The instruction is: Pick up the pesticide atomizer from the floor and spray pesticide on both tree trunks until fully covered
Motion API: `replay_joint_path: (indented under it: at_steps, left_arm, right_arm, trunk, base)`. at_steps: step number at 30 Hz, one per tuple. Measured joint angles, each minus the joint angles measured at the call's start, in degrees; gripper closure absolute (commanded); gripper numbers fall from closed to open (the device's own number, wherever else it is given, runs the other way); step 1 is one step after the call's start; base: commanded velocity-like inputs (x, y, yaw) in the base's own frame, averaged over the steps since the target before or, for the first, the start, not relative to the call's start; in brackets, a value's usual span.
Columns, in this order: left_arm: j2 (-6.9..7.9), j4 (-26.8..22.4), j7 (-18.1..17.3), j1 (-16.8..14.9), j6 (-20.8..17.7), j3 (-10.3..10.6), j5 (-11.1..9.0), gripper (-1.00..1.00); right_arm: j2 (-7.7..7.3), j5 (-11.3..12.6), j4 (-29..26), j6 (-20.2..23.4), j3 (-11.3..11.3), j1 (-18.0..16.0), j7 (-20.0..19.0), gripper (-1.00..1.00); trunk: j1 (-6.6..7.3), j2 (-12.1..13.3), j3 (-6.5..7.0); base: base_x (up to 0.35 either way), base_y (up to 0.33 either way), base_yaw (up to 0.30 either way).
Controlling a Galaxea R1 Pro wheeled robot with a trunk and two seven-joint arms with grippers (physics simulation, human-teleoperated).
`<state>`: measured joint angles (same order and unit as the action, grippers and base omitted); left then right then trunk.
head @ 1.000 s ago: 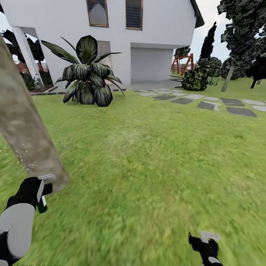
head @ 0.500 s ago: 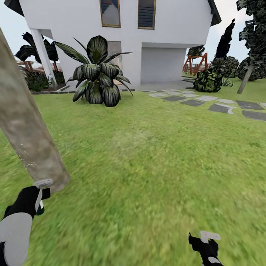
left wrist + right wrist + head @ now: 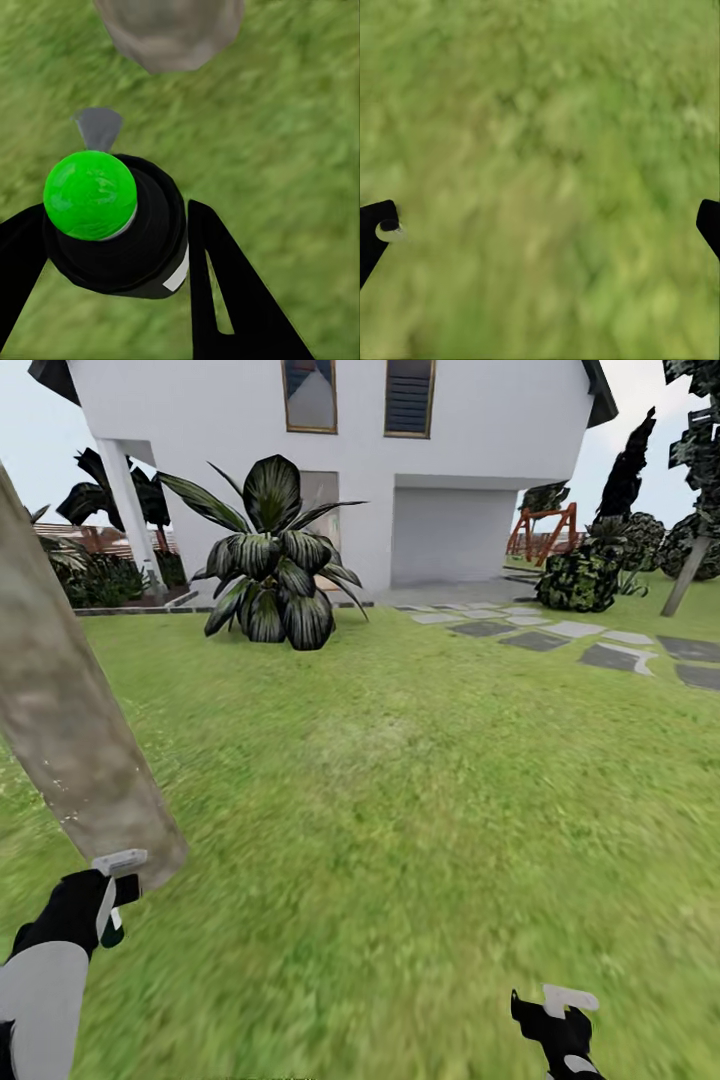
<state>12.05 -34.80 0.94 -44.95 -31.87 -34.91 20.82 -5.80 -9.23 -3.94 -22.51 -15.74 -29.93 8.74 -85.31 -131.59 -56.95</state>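
Left gripper jaws clamped on atomizer, at 7 o'clock beside the tree trunk; right gripper jaws apart, empty. View has swung left since earlier; nozzle stays near trunk base, spraying likely underway.

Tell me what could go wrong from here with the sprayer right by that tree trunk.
The left gripper holds the pesticide atomizer very close to the base of the tree trunk, so the arm or nozzle could bump it. Aimed this low, the spray may miss the trunk's upper part, leaving coverage incomplete. In the left wrist view the green cap sits between the fingers near their tips, so the grip may slip.
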Motion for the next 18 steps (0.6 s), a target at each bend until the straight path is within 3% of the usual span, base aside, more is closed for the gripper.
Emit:
replay_joint_path:
  at_steps: [6, 9, 12, 18]
  left_arm:
    - [-0.15, -0.4, -0.1, 0.0, -0.3, 0.1, -0.1, 1.0]
    - [-1.93, -0.7, -0.1, 0.0, -0.4, 0.2, -0.3, 1.0]
    - [-2.89, -0.8, -0.1, 0.0, -0.3, 0.4, 0.0, 1.0]
    - [-3.07, -0.9, -0.1, 0.0, -0.2, 0.4, 0.1, 1.0]
  right_arm:
    - [0.0, 0.0, 0.0, 0.0, 0.0, 0.0, 0.0, -1.0]
    - [0.0, 0.0, 0.0, 0.0, 0.0, 0.0, 0.0, -1.0]
    - [-0.01, 0.0, 0.0, 0.0, 0.0, 0.0, 0.0, -1.0]
    - [-0.06, 0.0, 0.0, 0.0, 0.0, 0.0, 0.0, -1.0]
  trunk:
    - [0.02, 0.0, 0.0]
    - [0.02, 0.0, 0.0]
    - [0.02, 0.0, 0.0]
    - [0.02, 0.0, 0.0]
  base:
    - [0.081, -0.058, 0.277]
    - [0.221, -0.172, 0.254]
    - [0.229, -0.18, 0.064]
    - [0.225, -0.193, 0.003]
